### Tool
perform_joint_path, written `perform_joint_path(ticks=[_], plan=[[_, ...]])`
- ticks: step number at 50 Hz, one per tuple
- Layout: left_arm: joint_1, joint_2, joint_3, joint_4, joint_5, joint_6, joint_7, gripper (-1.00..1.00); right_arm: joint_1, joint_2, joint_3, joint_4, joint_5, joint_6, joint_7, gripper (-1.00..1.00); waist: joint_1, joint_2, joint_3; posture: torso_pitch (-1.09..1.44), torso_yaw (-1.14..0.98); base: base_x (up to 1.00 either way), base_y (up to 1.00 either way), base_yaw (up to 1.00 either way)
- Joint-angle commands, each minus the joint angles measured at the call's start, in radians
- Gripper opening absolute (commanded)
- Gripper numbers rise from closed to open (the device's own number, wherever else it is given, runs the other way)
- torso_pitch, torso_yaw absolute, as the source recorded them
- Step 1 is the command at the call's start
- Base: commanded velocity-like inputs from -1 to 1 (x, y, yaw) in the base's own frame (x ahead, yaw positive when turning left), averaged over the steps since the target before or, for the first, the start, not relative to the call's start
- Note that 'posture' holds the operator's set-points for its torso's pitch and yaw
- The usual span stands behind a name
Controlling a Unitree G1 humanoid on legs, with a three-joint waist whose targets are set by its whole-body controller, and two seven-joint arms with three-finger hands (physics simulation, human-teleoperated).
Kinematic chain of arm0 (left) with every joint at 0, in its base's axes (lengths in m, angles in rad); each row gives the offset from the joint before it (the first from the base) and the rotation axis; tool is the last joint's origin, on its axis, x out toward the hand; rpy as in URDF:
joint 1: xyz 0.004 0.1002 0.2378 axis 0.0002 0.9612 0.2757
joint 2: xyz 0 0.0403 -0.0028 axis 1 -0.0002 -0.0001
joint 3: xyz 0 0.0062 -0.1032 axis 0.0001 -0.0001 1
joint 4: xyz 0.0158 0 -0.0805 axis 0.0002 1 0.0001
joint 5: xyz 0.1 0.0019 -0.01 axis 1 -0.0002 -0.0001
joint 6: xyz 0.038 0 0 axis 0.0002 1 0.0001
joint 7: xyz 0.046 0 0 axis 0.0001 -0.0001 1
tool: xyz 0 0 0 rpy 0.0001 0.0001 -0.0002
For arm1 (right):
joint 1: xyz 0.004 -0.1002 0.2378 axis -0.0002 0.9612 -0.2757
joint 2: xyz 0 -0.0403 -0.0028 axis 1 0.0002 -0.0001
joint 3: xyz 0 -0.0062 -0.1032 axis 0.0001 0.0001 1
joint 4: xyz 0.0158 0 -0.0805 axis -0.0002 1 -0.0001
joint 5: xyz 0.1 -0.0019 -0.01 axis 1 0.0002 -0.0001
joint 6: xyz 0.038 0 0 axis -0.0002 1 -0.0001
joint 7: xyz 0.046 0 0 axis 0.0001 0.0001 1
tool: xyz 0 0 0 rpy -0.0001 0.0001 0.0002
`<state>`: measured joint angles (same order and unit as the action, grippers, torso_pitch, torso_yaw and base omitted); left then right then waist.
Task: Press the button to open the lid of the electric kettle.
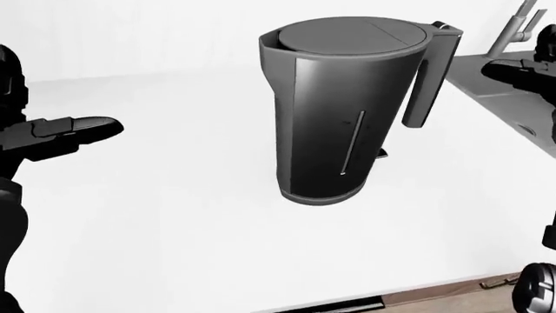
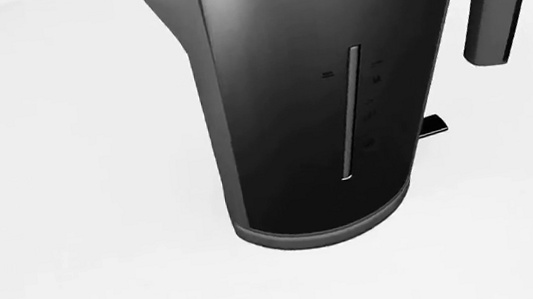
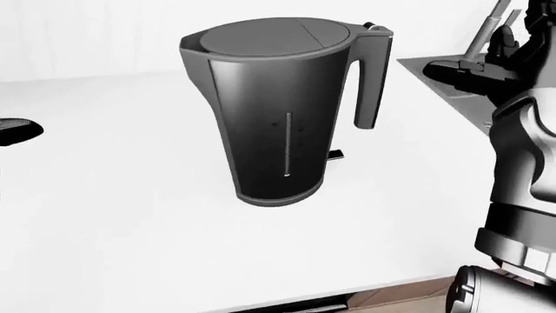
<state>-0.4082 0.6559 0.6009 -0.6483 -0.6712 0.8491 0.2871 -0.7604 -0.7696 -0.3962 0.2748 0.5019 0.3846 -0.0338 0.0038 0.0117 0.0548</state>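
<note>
Your kettle [image 3: 274, 111] stands upright mid-counter [image 3: 113, 215], lid [image 3: 274, 36] down, with your right hand [image 3: 465, 70], fingers extended and empty, out beside the handle [image 3: 371, 78] toward the sink-side edge, so a sideways swipe could shove it instead of pressing the button [image 3: 372, 27].

The tall dark grey electric kettle [image 1: 343, 111] was seen standing alone on the white flat counter [image 1: 174, 222], with bare surface open on its left, right and lower sides. The black left hand [image 1: 73, 129] was held well apart at the left-eye view's left edge. The black right hand [image 3: 465, 70] was held near the kettle's curved grey handle [image 3: 369, 78], over the grey sink [image 1: 504, 91], not touching it.
</note>
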Motion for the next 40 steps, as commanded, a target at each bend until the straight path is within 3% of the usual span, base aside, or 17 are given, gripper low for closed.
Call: perform_joint_path(ticks=[1,5,7,8,9,11,13,15,20,23,24,32,33,36,38,40], plan=[[-0.025,0.020,0.021,-0.021,0.005,-0.025,-0.002,1.00,-0.030,-0.023,-0.014,-0.033,-0.004,-0.030,0.005,1.00,-0.004,0.006,-0.035,0.00,0.00,0.00,-0.14,0.00],[-0.025,0.018,0.023,-0.020,0.004,-0.023,-0.004,1.00,-0.032,-0.023,-0.017,-0.034,-0.003,-0.029,0.009,1.00,-0.009,-0.003,-0.043,0.00,0.00,0.00,-0.14,0.00],[-0.026,0.019,0.024,-0.020,0.004,-0.022,-0.004,1.00,-0.031,-0.022,-0.016,-0.034,-0.003,-0.030,0.010,1.00,-0.004,-0.046,-0.049,0.00,0.00,0.00,-0.15,0.00],[-0.028,0.020,0.025,-0.020,0.003,-0.021,-0.002,1.00,-0.031,-0.022,-0.017,-0.034,-0.004,-0.030,0.010,1.00,-0.001,-0.059,-0.039,0.00,0.00,0.00,-0.17,0.00],[-0.027,0.020,0.025,-0.019,0.003,-0.022,-0.003,1.00,-0.031,-0.023,-0.017,-0.035,-0.003,-0.029,0.011,1.00,-0.002,-0.031,-0.038,0.00,0.00,0.00,-0.16,0.00],[-0.029,0.021,0.025,-0.021,0.000,-0.019,0.000,1.00,-0.032,-0.024,-0.018,-0.036,-0.002,-0.028,0.012,1.00,-0.003,-0.047,-0.032,0.00,0.00,0.00,-0.16,0.00],[-0.031,0.023,0.024,-0.020,-0.002,-0.019,0.001,1.00,-0.032,-0.023,-0.018,-0.038,-0.001,-0.028,0.012,1.00,-0.010,-0.045,-0.055,0.00,0.00,0.00,-0.15,0.00],[-0.033,0.024,0.024,-0.019,-0.003,-0.019,0.003,1.00,-0.031,-0.023,-0.018,-0.042,0.000,-0.027,0.013,1.00,-0.008,-0.035,-0.054,0.00,0.00,0.00,-0.15,0.00],[-0.035,0.030,0.026,-0.017,-0.006,-0.020,0.005,1.00,-0.025,-0.021,-0.018,-0.060,0.001,-0.027,0.017,1.00,-0.020,-0.003,-0.004,0.00,0.00,0.00,-0.04,0.00],[-0.033,0.029,0.024,-0.018,-0.006,-0.021,0.006,1.00,-0.023,-0.021,-0.019,-0.060,0.001,-0.026,0.020,1.00,-0.030,0.041,-0.002,0.00,0.00,0.00,0.00,0.00],[-0.031,0.029,0.024,-0.017,-0.004,-0.023,0.004,1.00,-0.023,-0.021,-0.019,-0.060,0.001,-0.026,0.020,1.00,-0.026,0.026,0.004,0.00,0.00,0.00,0.00,0.00],[-0.027,0.025,0.023,-0.019,0.000,-0.025,0.001,1.00,-0.016,-0.016,-0.018,-0.066,-0.003,-0.027,0.024,1.00,-0.007,-0.006,-0.005,0.00,0.00,0.00,0.00,0.00],[-0.026,0.024,0.023,-0.020,0.000,-0.025,0.001,1.00,-0.015,-0.015,-0.018,-0.067,-0.004,-0.027,0.025,1.00,-0.005,-0.003,-0.026,0.00,0.00,0.00,-0.19,0.00],[-0.026,0.024,0.024,-0.019,0.001,-0.025,-0.001,1.00,-0.015,-0.015,-0.019,-0.067,-0.006,-0.028,0.026,1.00,-0.012,0.032,-0.040,0.00,0.00,0.00,-0.19,0.00],[-0.025,0.023,0.023,-0.020,0.003,-0.025,0.000,1.00,-0.014,-0.014,-0.019,-0.069,-0.007,-0.028,0.026,1.00,-0.012,0.037,-0.053,0.00,0.00,0.00,-0.19,0.00],[-0.024,0.023,0.025,-0.021,0.002,-0.025,-0.002,1.00,-0.013,-0.013,-0.020,-0.069,-0.008,-0.028,0.027,1.00,-0.008,0.026,-0.049,0.00,0.00,0.00,-0.19,0.00]])
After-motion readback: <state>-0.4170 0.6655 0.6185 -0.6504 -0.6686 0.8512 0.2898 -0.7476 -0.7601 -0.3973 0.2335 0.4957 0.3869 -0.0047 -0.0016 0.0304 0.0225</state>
